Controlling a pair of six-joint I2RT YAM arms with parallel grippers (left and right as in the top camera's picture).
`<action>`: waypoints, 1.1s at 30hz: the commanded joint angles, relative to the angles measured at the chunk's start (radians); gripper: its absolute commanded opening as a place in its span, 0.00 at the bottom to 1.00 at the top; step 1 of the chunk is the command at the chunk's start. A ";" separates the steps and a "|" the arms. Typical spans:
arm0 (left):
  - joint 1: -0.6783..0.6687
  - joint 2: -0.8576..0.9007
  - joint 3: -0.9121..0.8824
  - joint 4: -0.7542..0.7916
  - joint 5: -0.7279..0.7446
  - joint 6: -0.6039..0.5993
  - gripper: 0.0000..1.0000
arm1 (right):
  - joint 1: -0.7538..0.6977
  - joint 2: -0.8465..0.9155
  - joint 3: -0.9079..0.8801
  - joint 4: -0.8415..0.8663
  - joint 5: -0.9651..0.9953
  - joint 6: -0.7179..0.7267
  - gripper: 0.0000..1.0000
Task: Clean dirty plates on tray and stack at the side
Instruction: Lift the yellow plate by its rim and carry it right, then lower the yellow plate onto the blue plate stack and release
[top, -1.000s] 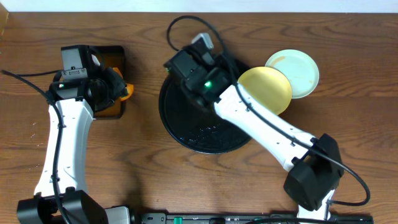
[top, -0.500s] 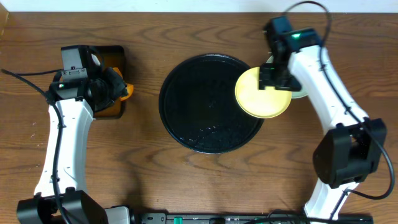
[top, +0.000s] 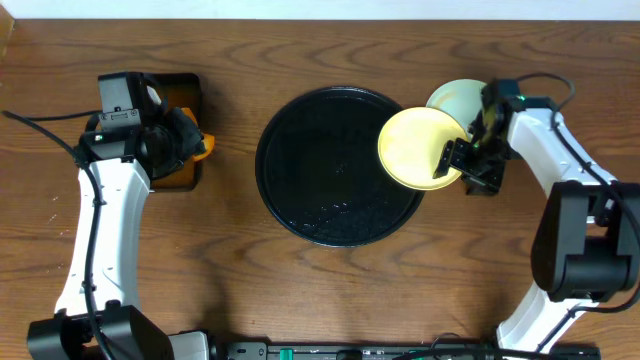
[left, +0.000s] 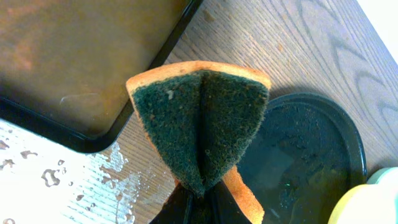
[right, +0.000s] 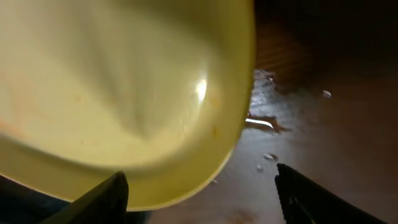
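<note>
From overhead, the tray (top: 320, 180) sits dead centre. The pale yellow plate (top: 418, 148) overlaps its right rim and partly covers a pale blue-green plate (top: 462, 97) behind. And the right gripper (top: 462, 160) is at the yellow plate's right edge, arm bent in from the right. The left arm stretches up the left side, left gripper (top: 195, 148) beside the small rectangular tray (top: 178, 100).

Left wrist view: jaws clamped on a folded orange-and-green sponge (left: 202, 124).

Right wrist view: jaws wide apart, yellow rim between the fingers (right: 102, 199), wet table (right: 323, 124) below.
</note>
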 joint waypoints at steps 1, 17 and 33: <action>0.001 0.005 -0.005 0.000 -0.006 0.029 0.08 | -0.086 -0.009 -0.046 0.047 -0.160 -0.038 0.75; 0.001 0.005 -0.005 -0.001 -0.006 0.028 0.08 | -0.159 -0.008 -0.263 0.420 -0.380 -0.010 0.62; 0.001 0.005 -0.005 -0.001 -0.006 0.028 0.08 | -0.187 -0.008 -0.411 0.727 -0.449 0.139 0.23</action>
